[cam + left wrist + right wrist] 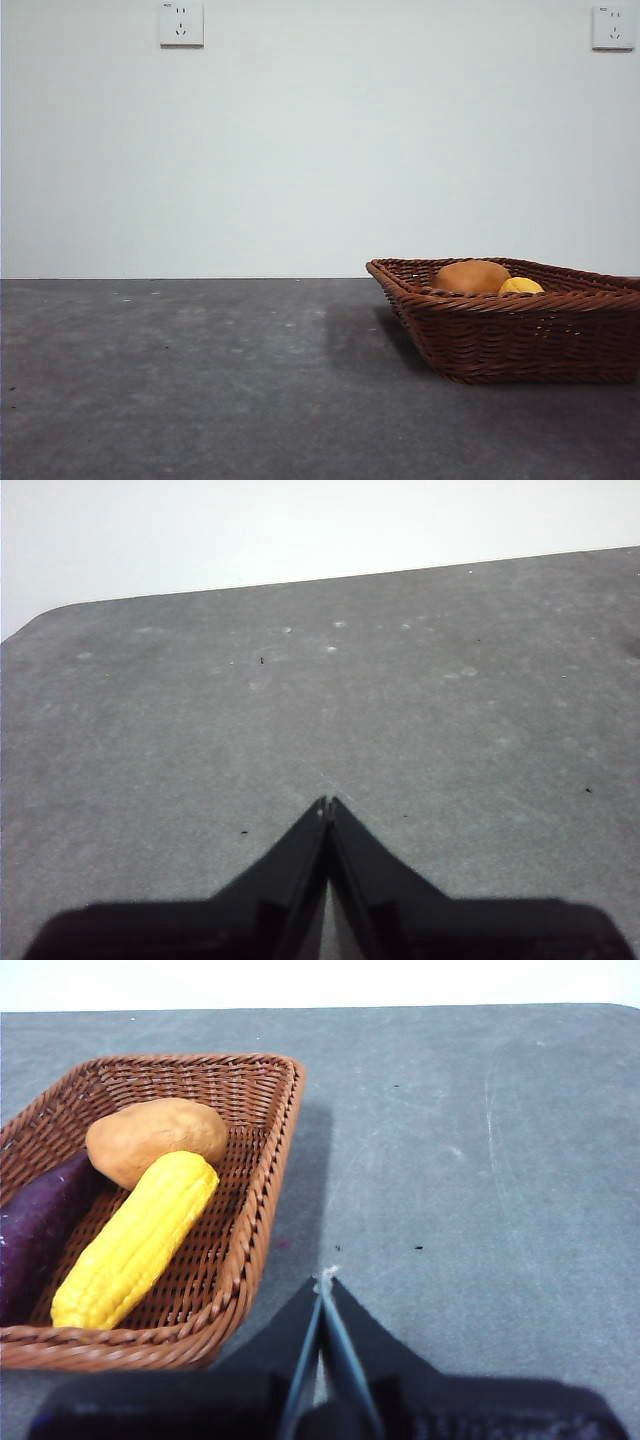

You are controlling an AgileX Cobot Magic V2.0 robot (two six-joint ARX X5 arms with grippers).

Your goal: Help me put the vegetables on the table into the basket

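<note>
The brown wicker basket [520,340] stands at the right of the grey table [200,380]. In the right wrist view the basket [255,1210] holds the orange-brown potato [155,1140], the yellow corn cob [140,1235] and the dark purple vegetable [35,1230]. In the front view only the potato [470,277] and the corn's end [521,286] show above the rim. My right gripper [324,1282] is shut and empty over bare table beside the basket. My left gripper [327,805] is shut and empty over bare table, away from the basket.
A white wall stands behind the table with two sockets [181,24] high up. The table's far edge and a rounded corner [50,615] show in the left wrist view.
</note>
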